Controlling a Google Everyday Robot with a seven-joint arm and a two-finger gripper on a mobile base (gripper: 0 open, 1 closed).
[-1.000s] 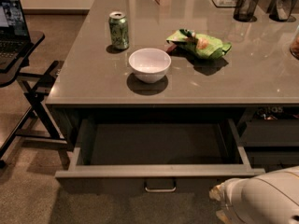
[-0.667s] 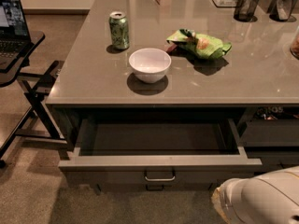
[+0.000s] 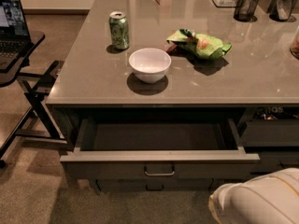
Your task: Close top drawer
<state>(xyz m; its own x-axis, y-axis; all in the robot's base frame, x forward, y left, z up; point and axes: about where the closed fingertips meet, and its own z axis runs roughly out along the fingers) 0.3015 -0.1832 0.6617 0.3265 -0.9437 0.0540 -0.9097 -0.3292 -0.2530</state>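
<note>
Jutting out beneath the desk (image 3: 84, 78), the top drawer (image 3: 103, 168) stands open; bowl (image 3: 149, 64), can (image 3: 119, 30) and green bag (image 3: 201, 43) rest above. The end effector (image 3: 257, 202) sits low right of the handle (image 3: 159, 172); whether it is open or closed cannot be told.

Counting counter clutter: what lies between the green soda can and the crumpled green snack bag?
Bare grey countertop, in the camera view; the white bowl sits nearer the front. The gripper is in view at the lower right; the top drawer stands open.

Dark grey top drawer (image 3: 103, 168), pale grey inside; white bowl (image 3: 149, 64); green can (image 3: 119, 30); white arm (image 3: 261, 199) lower right, gripper partly seen.
</note>
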